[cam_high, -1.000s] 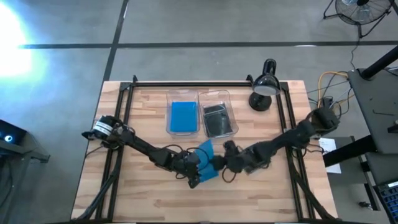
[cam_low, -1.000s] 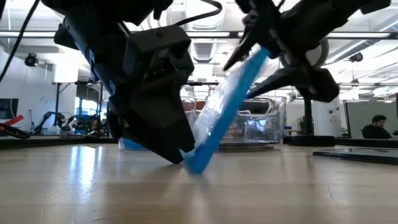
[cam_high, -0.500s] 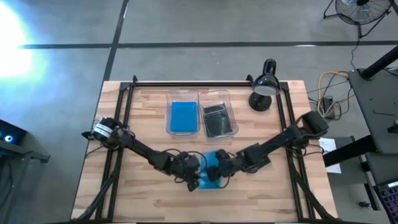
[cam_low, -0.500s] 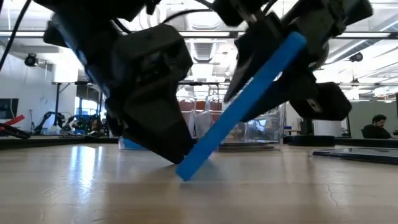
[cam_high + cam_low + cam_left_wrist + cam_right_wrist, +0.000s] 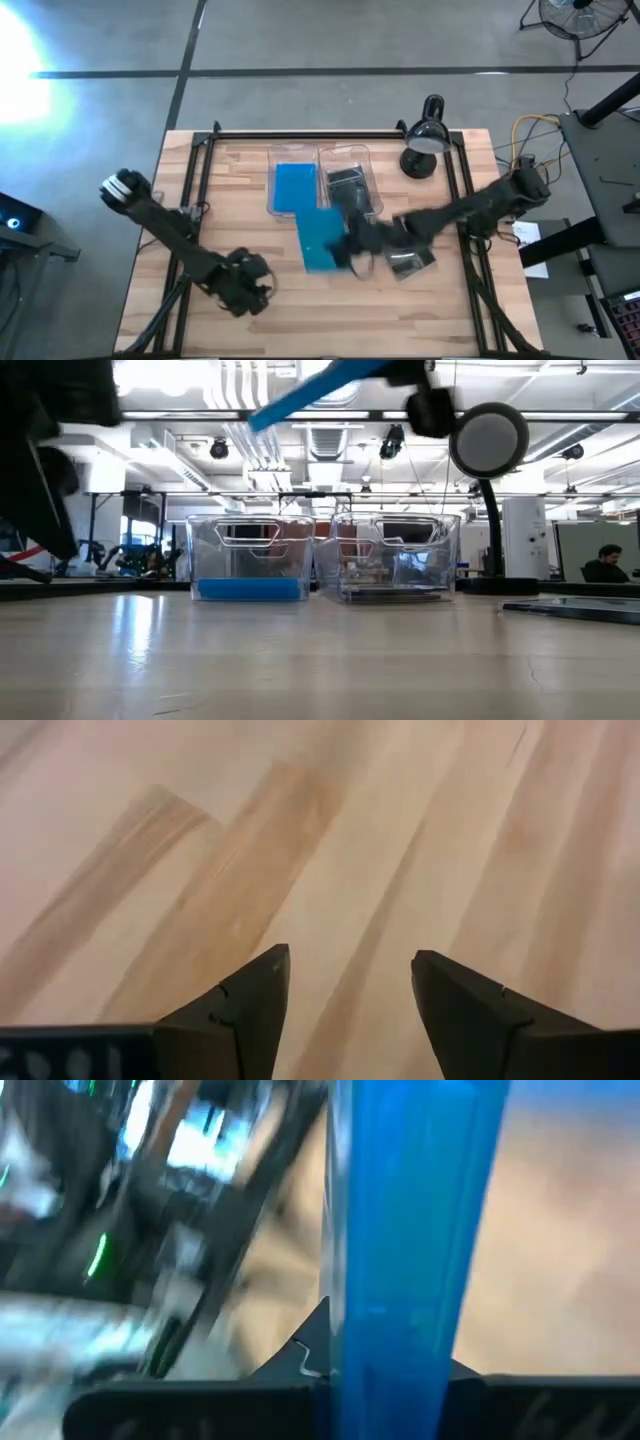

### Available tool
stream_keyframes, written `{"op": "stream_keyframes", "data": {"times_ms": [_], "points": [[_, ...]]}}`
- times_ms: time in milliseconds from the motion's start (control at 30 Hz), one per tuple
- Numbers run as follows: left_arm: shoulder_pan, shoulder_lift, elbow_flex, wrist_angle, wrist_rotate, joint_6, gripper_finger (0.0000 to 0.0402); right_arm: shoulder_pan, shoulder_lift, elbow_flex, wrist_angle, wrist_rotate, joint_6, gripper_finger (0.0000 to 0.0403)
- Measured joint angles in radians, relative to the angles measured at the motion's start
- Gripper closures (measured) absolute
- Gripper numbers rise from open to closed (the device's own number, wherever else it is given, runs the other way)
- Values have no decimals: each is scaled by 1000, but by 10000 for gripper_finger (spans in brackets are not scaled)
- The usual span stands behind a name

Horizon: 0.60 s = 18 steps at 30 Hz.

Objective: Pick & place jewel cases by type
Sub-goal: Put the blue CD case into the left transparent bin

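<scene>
A translucent blue jewel case (image 5: 320,240) hangs above the table's middle, just in front of the bins, with my right gripper (image 5: 350,243) shut on it. In the low view the case (image 5: 320,388) slants high over the table. The left clear bin (image 5: 295,185) has a blue case lying flat on its bottom. The right bin (image 5: 350,190) has dark cases lying in it. A dark case (image 5: 408,262) lies flat on the table under my right arm. My left gripper (image 5: 350,980) is open over bare wood at the near left (image 5: 245,290). My right gripper pinches the blue case between its two fingers at its right-hand edge (image 5: 400,1330). The fingers come roughly level from the table's right. The case is lifted clear of the table and tilted, its free end lower than the held end.
A black desk lamp (image 5: 425,140) stands at the far right, next to the bins. Black frame rails (image 5: 195,180) run along the table's left, right and far sides. Bare wood lies along the near edge (image 5: 330,320).
My right gripper has shut on the blue case and raised it from leaning on its lower edge to fully clear of the table, carrying it toward the far edge. My left gripper, which stood at the case's lower edge, has drawn back toward the near left.
</scene>
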Motion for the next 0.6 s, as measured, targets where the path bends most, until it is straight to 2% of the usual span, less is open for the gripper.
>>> {"op": "stream_keyframes", "data": {"times_ms": [33, 133, 300, 433, 600], "points": [[-13, -38, -24, 11, -30, -69, 209, -48, 11, 27, -6, 5, -38, 389], [-38, -140, -95, 22, -131, -217, 209, -211, 79, 116, 3, -118, -149, 377], [-34, -274, -170, 44, -194, -275, 209, -431, 265, 280, -34, -342, -227, 333], [-33, -345, -190, 37, -239, -251, 209, -512, 414, 414, -93, -472, -225, 283], [-32, -390, -189, 40, -286, -180, 209, -514, 523, 551, -194, -591, -262, 220]]}}
